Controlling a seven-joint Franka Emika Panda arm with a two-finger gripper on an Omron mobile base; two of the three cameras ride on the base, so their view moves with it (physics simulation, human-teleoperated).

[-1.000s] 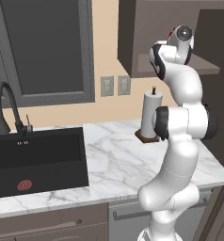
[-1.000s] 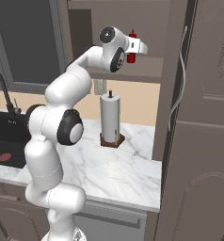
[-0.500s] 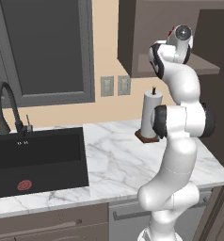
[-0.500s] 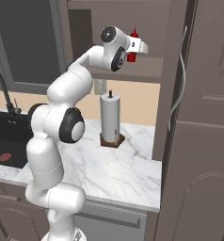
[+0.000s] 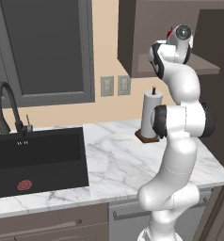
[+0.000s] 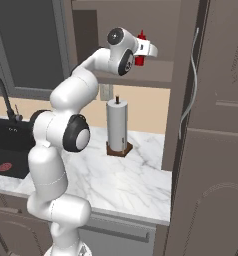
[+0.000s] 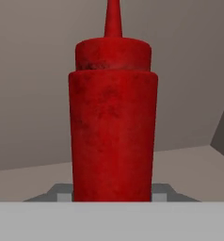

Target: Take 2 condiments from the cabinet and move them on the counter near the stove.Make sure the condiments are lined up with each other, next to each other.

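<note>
So the white robot arm is stretched way up with its end effector reaching into the shelf niche of the dark grey-brown wall cabinet. The slim red squeeze bottle with the pointed nozzle stands upright on that shelf, and in the hand view it sits dead centre, super close, with the pale finger pads poking out just beside its base on either side. The jaws straddle the bottle, but whether they actually press on it or there's a sliver of gap, can't tell from these shots. From the right base view the red bottle peeks up just behind the hand, nozzle pointing up. In the left base view only a tiny bit of red shows next to the wrist.

Down below, the white marble tabletop with grey veins carries a tall white paper-towel roll on a wooden base, standing upright near the back wall, just beside the arm's elbow joint. Off to the left there's a black sink basin with a curved black faucet behind it. Two grey wall outlets sit on the beige wall under the cabinet.
</note>
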